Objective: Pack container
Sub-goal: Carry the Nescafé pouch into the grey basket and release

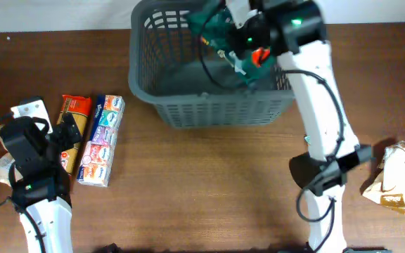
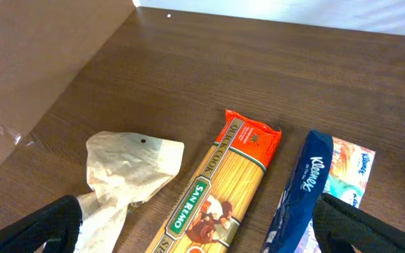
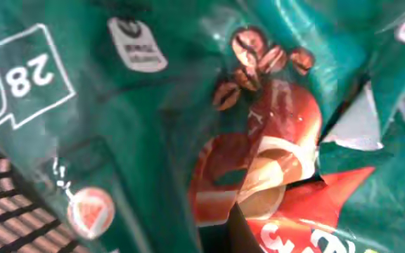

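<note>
The right gripper (image 1: 248, 43), clamped on a green coffee packet (image 3: 188, 105), hangs over the container's (image 1: 216, 112) far half. Lower the packet flat before releasing. Left of the container, the left gripper (image 2: 199, 228) gapes over spaghetti (image 2: 220, 190).

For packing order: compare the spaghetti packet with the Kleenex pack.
The spaghetti packet is orange-topped and shows yellow pasta; the Kleenex pack is blue and pastel. The spaghetti packet is narrower than the Kleenex pack. Both lie flat, side by side on the table.
</note>
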`<state>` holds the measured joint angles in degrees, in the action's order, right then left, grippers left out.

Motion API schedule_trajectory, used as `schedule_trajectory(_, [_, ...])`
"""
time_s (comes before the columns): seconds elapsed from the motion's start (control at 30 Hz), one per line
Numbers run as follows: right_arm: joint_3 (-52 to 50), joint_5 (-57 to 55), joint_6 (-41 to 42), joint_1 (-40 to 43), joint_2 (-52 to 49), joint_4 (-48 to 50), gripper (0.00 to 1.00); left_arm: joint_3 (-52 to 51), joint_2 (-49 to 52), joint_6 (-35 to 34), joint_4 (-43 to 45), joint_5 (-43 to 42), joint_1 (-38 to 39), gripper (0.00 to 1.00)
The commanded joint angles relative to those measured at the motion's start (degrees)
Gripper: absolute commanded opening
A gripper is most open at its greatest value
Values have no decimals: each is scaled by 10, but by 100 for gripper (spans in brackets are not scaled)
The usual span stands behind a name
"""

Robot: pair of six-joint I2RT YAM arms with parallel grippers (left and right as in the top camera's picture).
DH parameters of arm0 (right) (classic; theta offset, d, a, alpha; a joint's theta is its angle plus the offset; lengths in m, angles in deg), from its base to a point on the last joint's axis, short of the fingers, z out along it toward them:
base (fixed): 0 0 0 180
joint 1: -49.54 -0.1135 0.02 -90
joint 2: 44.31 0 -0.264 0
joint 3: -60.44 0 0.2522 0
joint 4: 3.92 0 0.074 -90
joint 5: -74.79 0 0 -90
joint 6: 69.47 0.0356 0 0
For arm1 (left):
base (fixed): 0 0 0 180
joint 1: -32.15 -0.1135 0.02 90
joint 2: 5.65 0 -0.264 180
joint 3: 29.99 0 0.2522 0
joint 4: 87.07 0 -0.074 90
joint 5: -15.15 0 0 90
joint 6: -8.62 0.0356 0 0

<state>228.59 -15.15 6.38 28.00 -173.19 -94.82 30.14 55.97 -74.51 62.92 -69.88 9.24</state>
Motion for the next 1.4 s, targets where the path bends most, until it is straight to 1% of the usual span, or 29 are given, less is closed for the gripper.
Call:
schedule_trajectory(0.0, [-29, -7, -2, 2, 16, 28, 3, 8, 2, 9, 1, 4, -2, 99])
schedule_trajectory(0.13, [-83, -6, -2, 2, 16, 57, 4, 8, 2, 9, 1, 4, -2, 99])
schedule_trajectory(0.23, [-102, -6, 4, 2, 16, 54, 3, 8, 2, 9, 1, 4, -2, 99])
schedule_trajectory(0.4, [-104, -5, 11, 2, 16, 44, 4, 8, 2, 9, 1, 4, -2, 99])
schedule_trajectory(0.67, [-104, -5, 11, -3, 17, -3, 4, 8, 2, 9, 1, 4, -2, 99])
schedule_trajectory(0.9, [-103, -5, 11, -3, 17, -2, 4, 8, 2, 9, 1, 4, -2, 99])
schedule_trajectory(0.93, [-103, -7, 11, -3, 18, 0, 7, 8, 2, 9, 1, 4, -2, 99])
schedule_trajectory(1.0, [-101, -15, 11, -2, 18, 11, 20, 8, 2, 9, 1, 4, -2, 99])
schedule_trajectory(1.03, [-101, -26, 11, -1, 18, 19, 22, 8, 2, 9, 1, 4, -2, 99])
schedule_trajectory(1.07, [-101, -64, 11, -2, 18, 38, 26, 8, 2, 10, 1, 4, -2, 99])
schedule_trajectory(1.1, [-100, -75, 11, -2, 19, 41, 31, 8, 2, 9, 1, 4, -2, 99])
schedule_trajectory(1.13, [-97, -82, 11, -2, 22, 40, 40, 8, 2, 9, 1, 4, -2, 99])
schedule_trajectory(1.17, [-93, -83, 11, -2, 25, 38, 41, 8, 2, 9, 1, 4, -2, 99])
schedule_trajectory(1.23, [-84, -83, 22, -2, 35, 36, 41, 8, 2, 9, 1, 4, -2, 99])
schedule_trajectory(1.3, [-70, -83, 39, -2, 50, 35, 49, 8, 2, 9, 1, 4, -2, 99])
schedule_trajectory(1.37, [-50, -84, 41, -2, 70, 32, 53, 8, 2, 9, 1, 4, -2, 99])
